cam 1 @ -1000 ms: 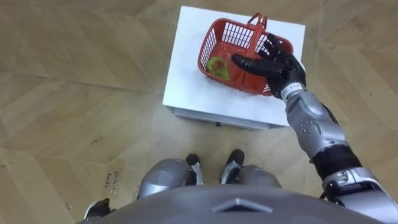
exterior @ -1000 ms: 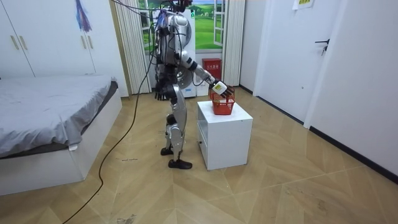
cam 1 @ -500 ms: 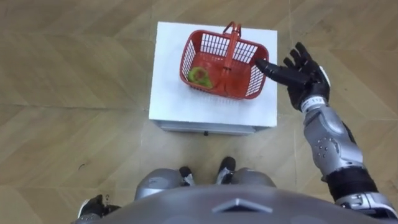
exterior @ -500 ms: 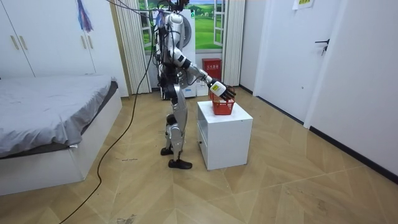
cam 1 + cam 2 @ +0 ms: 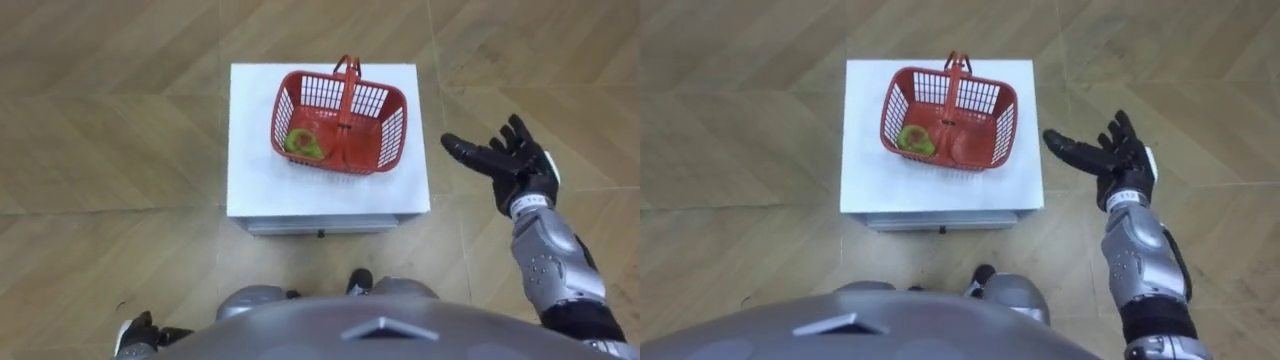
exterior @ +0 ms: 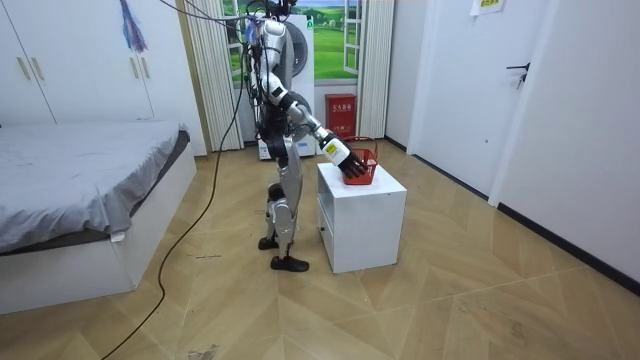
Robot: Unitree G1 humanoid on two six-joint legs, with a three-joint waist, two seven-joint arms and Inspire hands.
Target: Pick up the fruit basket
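Right hand (image 5: 520, 172): fingers (image 5: 466, 154) spread apart, holding nothing. The red fruit basket (image 5: 392, 132) stands on the white desk (image 5: 258, 190), left of the fingers and clear of them, with one green fruit (image 5: 300, 145) inside. Left hand (image 5: 138, 333) hangs low.

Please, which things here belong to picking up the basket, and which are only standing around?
For the job:
basket, on the white stand
green fruit inside it
right hand, open, beside the stand

Just around:
bed
wardrobe
curtains
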